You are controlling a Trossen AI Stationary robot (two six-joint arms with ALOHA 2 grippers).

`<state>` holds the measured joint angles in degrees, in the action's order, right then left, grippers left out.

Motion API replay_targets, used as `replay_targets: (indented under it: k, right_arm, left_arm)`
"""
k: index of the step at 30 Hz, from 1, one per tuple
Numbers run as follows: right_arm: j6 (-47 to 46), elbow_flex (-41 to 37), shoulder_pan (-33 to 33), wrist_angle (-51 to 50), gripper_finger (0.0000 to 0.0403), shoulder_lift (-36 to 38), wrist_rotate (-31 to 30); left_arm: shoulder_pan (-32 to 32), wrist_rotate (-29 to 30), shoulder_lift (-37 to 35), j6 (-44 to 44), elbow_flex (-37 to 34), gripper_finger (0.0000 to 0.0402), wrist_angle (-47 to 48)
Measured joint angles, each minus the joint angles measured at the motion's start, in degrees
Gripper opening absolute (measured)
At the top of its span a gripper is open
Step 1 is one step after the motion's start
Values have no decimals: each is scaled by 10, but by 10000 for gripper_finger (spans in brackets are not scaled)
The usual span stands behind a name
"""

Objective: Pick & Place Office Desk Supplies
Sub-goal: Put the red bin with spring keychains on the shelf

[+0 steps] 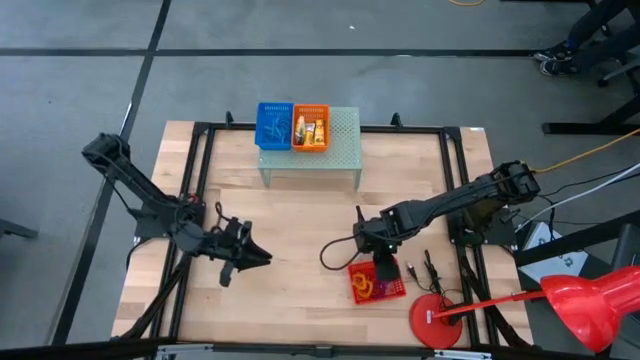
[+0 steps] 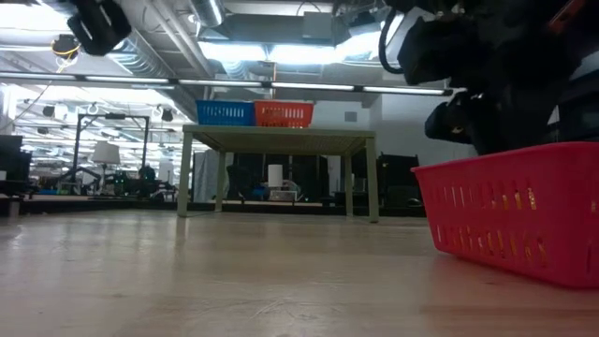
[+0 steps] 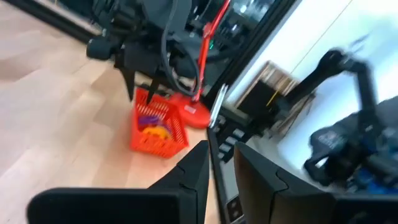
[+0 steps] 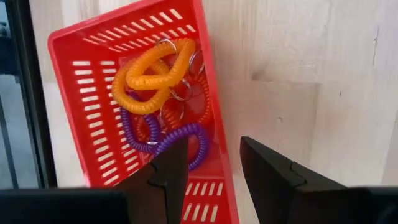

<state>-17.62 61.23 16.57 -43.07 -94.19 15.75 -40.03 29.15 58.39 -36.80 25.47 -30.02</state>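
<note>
Two dark fingers of the right gripper (image 4: 211, 180) hang apart and empty over a red plastic basket (image 4: 81, 112) holding orange coiled loops (image 4: 149, 78) and purple coiled loops (image 4: 174, 140). From above, that basket sits near the wooden table's (image 1: 300, 240) right front. The left gripper (image 3: 221, 180) hovers at the left, fingers slightly apart, holding nothing.
</note>
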Motion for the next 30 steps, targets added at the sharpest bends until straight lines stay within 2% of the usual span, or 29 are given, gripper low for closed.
replay_targets:
  k: [3, 7, 13, 20, 30]
  right_arm:
    - [-15, 0, -8, 0, 146, 0, -1]
    - [-43, 0, -22, 0, 146, 0, -1]
    - [-54, 0, -36, 0, 146, 0, -1]
    - [-90, 0, -41, 0, 146, 0, 2]
    - [-90, 0, -40, 3, 146, 0, -8]
  left_arm:
    - [0, 2, -18, 6, -43, 62, -50]
    - [4, 6, -46, 7, -86, 67, -55]
    - [13, -36, -120, 63, -117, 79, -62]
    - [11, -53, -269, 184, -140, 76, -41]
    - [11, -75, -522, 183, -229, 74, 80]
